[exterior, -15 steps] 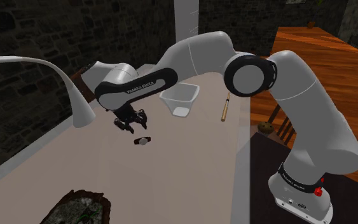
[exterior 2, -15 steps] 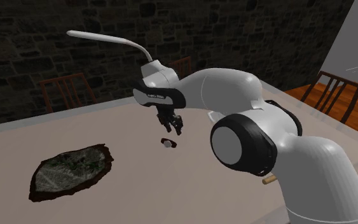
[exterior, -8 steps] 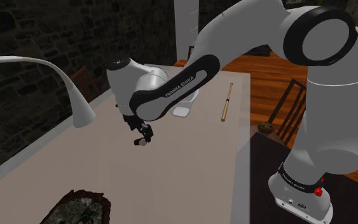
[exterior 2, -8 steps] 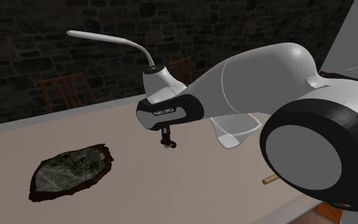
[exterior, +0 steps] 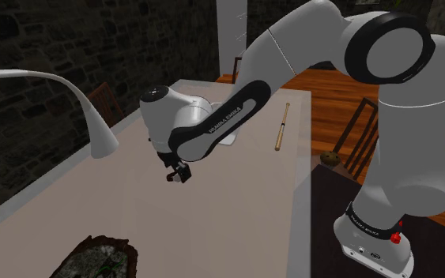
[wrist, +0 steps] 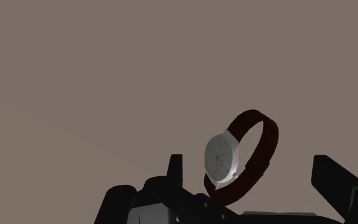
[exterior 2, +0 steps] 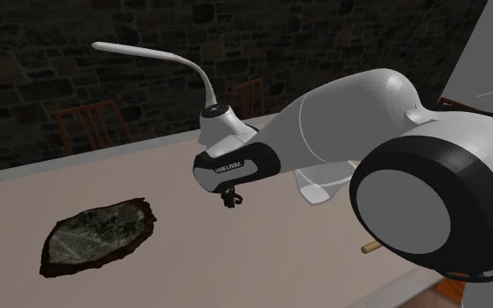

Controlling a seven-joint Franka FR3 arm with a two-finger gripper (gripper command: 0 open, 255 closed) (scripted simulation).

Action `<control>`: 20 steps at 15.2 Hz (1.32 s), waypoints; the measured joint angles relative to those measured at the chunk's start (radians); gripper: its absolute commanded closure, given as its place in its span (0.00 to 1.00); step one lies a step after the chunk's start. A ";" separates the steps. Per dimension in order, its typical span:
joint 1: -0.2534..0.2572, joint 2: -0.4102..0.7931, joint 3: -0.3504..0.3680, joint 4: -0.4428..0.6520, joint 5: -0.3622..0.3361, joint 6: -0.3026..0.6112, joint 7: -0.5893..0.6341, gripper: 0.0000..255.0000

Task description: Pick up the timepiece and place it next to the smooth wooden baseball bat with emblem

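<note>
Over the pale table (exterior: 213, 229), the black gripper (wrist: 248, 159) is hanging with its jaws apart, the watch (wrist: 220, 158) with a white face and dark red strap is sitting between them, not touched, and the wooden bat (exterior: 280, 126) is lying well apart.

The only wording I can make out from here is the maker's name, FRANKA EMIKA, in small white capitals along the black band of the arm's forearm (exterior: 222, 120). The same white line sits on that band in the second exterior view, though it is too small there to spell out. More white lettering slants across the dark collar of the base (exterior: 368, 223), also too small to read. The watch (wrist: 220, 158) has a pale dial with faint marks but no numbers I can read, and any emblem on the bat (exterior: 280, 126) is too small to tell.
</note>
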 measured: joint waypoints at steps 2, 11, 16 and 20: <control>0.000 0.002 -0.001 0.000 -0.001 0.003 0.001 0.00; 0.001 0.003 -0.001 0.000 -0.002 0.003 0.002 1.00; 0.001 0.003 -0.001 0.000 -0.002 0.003 0.002 1.00; -0.002 -0.020 0.005 0.011 0.012 -0.028 -0.010 1.00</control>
